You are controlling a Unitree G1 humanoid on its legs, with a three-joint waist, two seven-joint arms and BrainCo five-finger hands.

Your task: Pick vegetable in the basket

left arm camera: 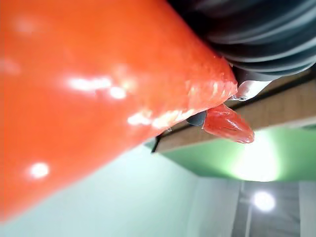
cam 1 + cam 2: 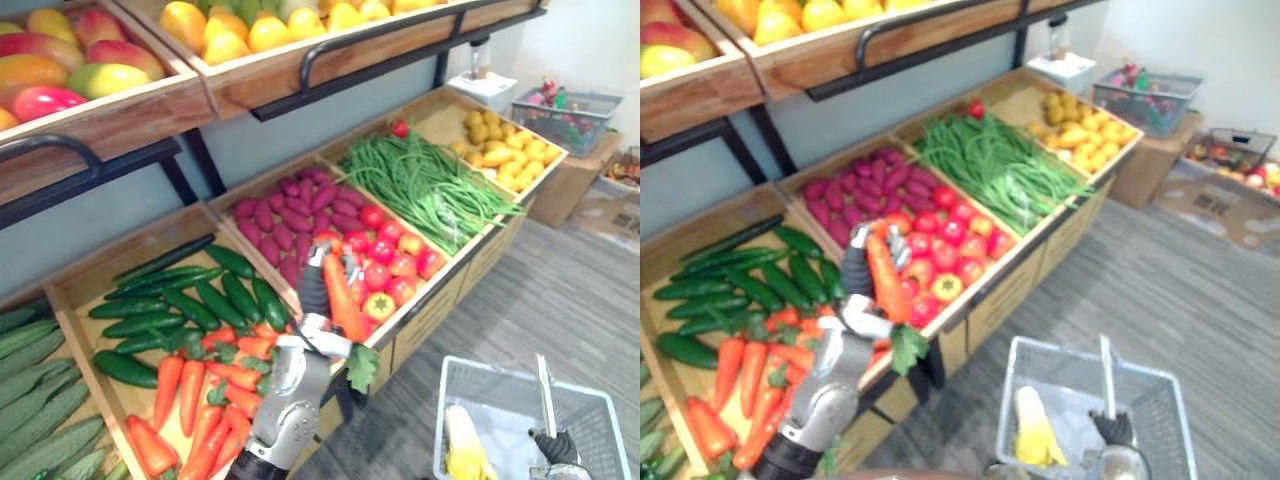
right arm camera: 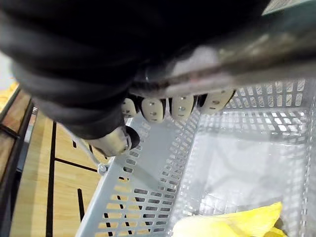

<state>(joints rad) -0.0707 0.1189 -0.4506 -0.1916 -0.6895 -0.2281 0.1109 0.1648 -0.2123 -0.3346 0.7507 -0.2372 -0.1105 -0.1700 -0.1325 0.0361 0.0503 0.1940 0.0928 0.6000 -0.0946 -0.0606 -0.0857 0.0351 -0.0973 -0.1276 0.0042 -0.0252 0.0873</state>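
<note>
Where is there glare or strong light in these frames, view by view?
Left wrist view: white glare spots on the carrot gripped in the left hand, and a ceiling lamp blooms behind it. Right wrist view: the right hand, curled round the basket handle, sits in shade against bright mesh. Eye views: even light, no glare.

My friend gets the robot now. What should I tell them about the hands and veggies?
Left hand: shut on a carrot, held up near the tomatoes.
Right hand: shut on the handle of the grey basket, at the robot's right.
Done: carrot picked; a yellow item lies in the basket.
Left to do: carry the carrot over and drop it in the basket.
</note>
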